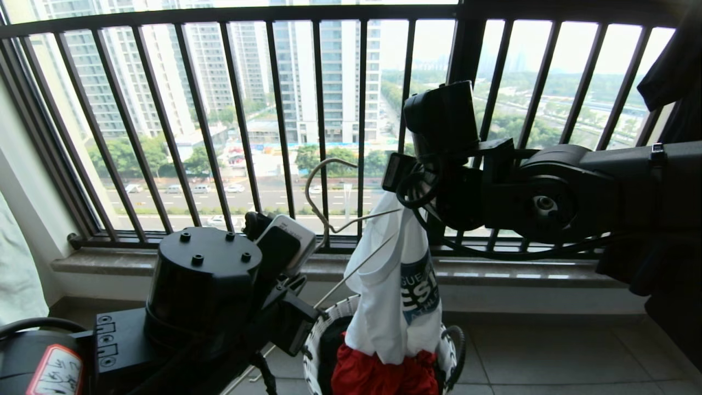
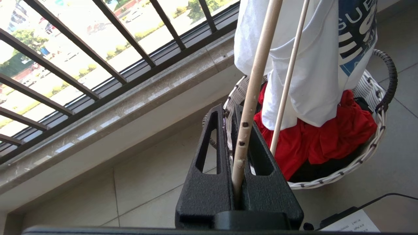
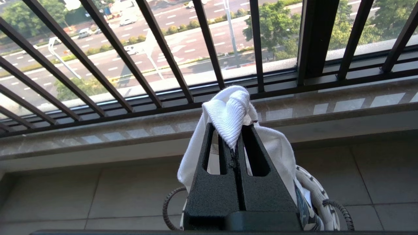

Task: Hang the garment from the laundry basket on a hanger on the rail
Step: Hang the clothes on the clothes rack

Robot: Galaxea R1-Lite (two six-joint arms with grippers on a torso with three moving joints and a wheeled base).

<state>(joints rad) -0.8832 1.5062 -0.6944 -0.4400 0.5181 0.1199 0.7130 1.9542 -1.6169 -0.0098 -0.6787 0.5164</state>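
The white garment [image 1: 384, 296] with a dark blue graphic hangs bunched, its hem just over the laundry basket [image 1: 314, 336]. At its top, my right gripper [image 3: 232, 130] is shut on a fold of the ribbed white cloth [image 3: 225, 114]. The right arm [image 1: 548, 192] reaches in from the right. My left gripper [image 2: 230, 112] is shut on a wire of the cream hanger [image 2: 251, 98]. That hanger's hook [image 1: 324, 159] stands up in front of the railing, and its wires run beside the garment [image 2: 310, 75]. The rail is out of view.
A red cloth [image 1: 384, 376] and something black fill the basket [image 2: 372, 147]. The black railing [image 1: 279, 109] and a stone sill [image 1: 521, 274] stand close behind. A black garment [image 1: 674, 71] hangs at the right. The left arm [image 1: 203, 296] fills the lower left.
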